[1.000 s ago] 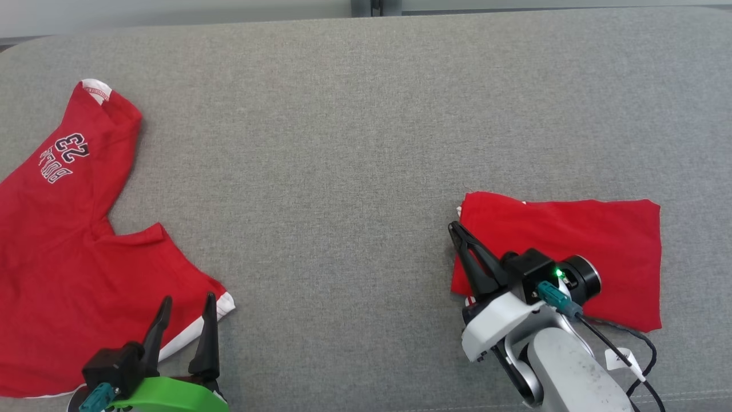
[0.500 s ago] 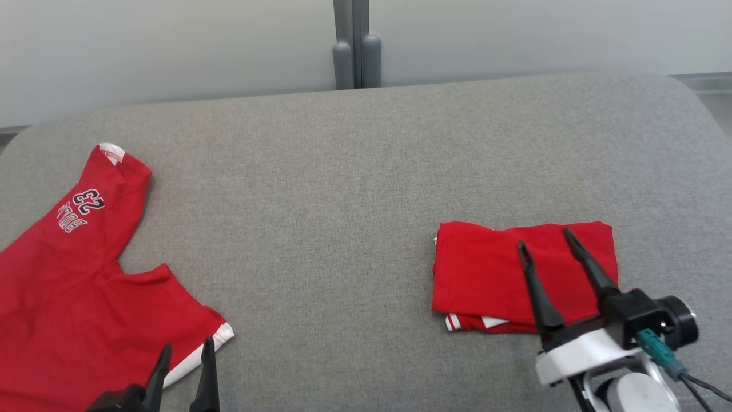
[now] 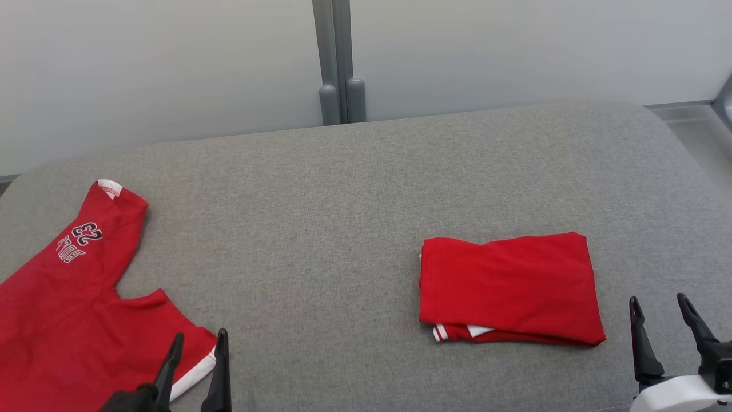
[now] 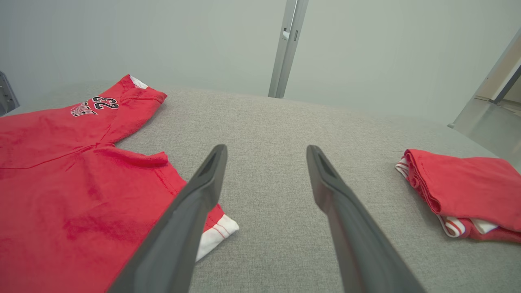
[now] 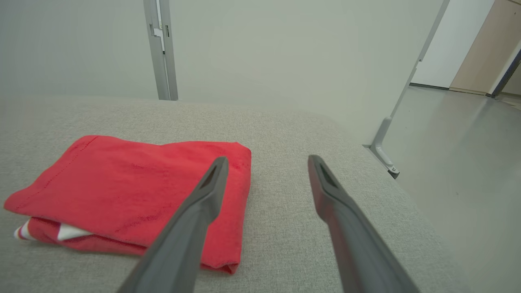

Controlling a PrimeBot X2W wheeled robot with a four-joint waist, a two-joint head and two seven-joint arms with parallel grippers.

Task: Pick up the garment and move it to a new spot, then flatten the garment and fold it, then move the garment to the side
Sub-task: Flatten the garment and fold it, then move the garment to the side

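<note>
The folded red cloth garment [image 3: 506, 286] lies on the grey fabric worktop [image 3: 343, 200]; the left gripper [image 3: 200, 335] and right gripper [image 3: 657, 299] hold their fingers [image 4: 195, 211] spread, empty.

- Place: a test room or lab, as I see it.
- Grey cloth-covered table [image 3: 366, 171] before me.
- Pale partition panels [image 3: 171, 68] on a grey metal post [image 3: 334, 57].
- Bare glossy floor [image 5: 460, 142] beyond.

Red shirt [image 4: 61, 171] on the left has the no. "23" [image 4: 105, 103] in black w/ white edges, up near its sleeve. A short word sits just beside it, too small & blurry to read.
</note>
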